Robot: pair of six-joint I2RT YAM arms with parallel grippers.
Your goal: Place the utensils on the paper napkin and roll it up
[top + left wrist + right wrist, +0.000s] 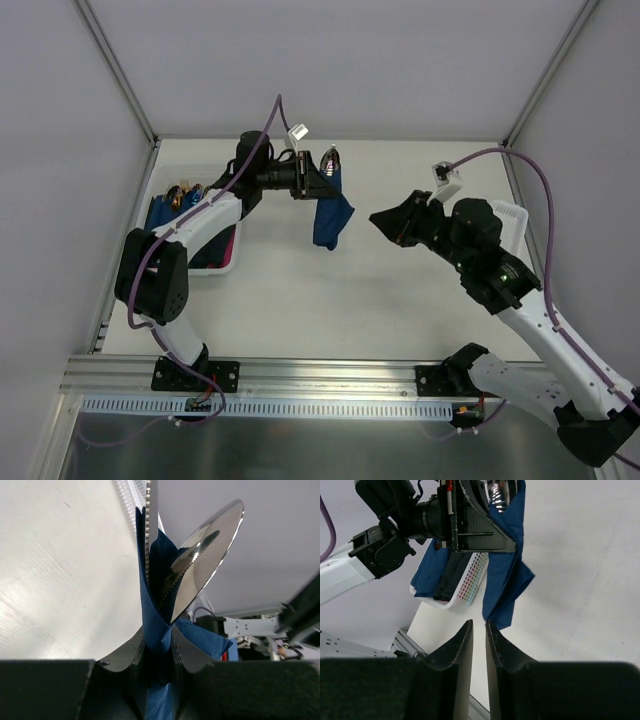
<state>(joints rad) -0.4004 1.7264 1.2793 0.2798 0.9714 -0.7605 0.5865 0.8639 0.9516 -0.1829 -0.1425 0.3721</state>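
The paper napkin point(155, 605) is dark navy, creased and bunched around the utensils point(190, 575), and the whole bundle is pinched in my left gripper point(159, 652). It hangs above the surface toward the far edge, about midway across, with its loose lower folds drooping down. Two silver heads stick out of the top: a knife point(150, 525) with a serrated edge, and beside it a spoon point(210, 560) with a shiny bowl, tilted away from the knife.
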